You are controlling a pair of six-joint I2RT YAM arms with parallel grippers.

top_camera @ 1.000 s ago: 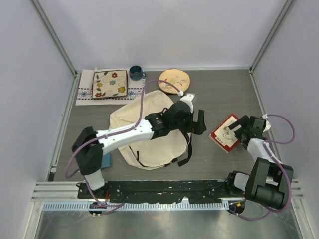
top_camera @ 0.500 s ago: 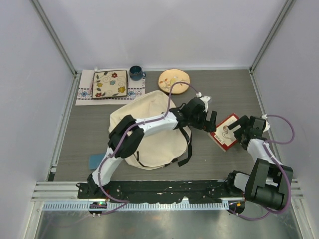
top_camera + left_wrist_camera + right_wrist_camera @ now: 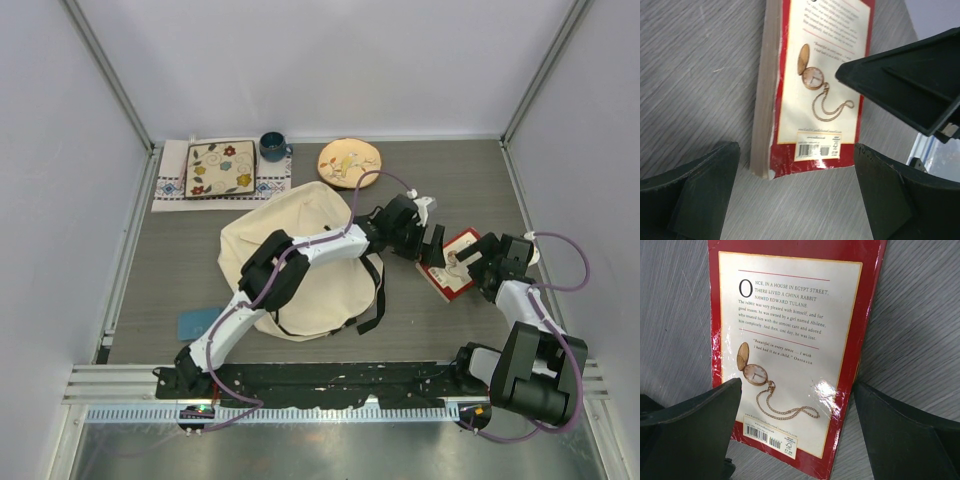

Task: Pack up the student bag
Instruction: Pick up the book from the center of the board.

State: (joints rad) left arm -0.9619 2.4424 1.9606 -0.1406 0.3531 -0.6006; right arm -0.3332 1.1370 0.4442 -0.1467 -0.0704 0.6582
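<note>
The student bag [image 3: 322, 292], cream with black straps, lies flat in the middle of the table. To its right a red paperback book [image 3: 461, 246] lies back cover up, showing a pocket watch picture [image 3: 813, 75] [image 3: 788, 335]. My left gripper [image 3: 431, 249] reaches across the bag and hovers open at the book's left end [image 3: 797, 200], with that end between its fingers. My right gripper [image 3: 474, 260] is open at the other end, and the book's barcode corner lies between its fingers [image 3: 797, 440]. A right finger [image 3: 907, 75] shows in the left wrist view.
A square floral plate [image 3: 219, 168] on a cloth, a blue mug [image 3: 272, 147] and a round yellowish plate [image 3: 350, 161] stand along the back edge. A small teal object [image 3: 198, 323] lies left of the bag, near the left arm's base.
My left arm has swung to the right, from over the bag out to the book, still open. The right arm and the book have hardly moved.
</note>
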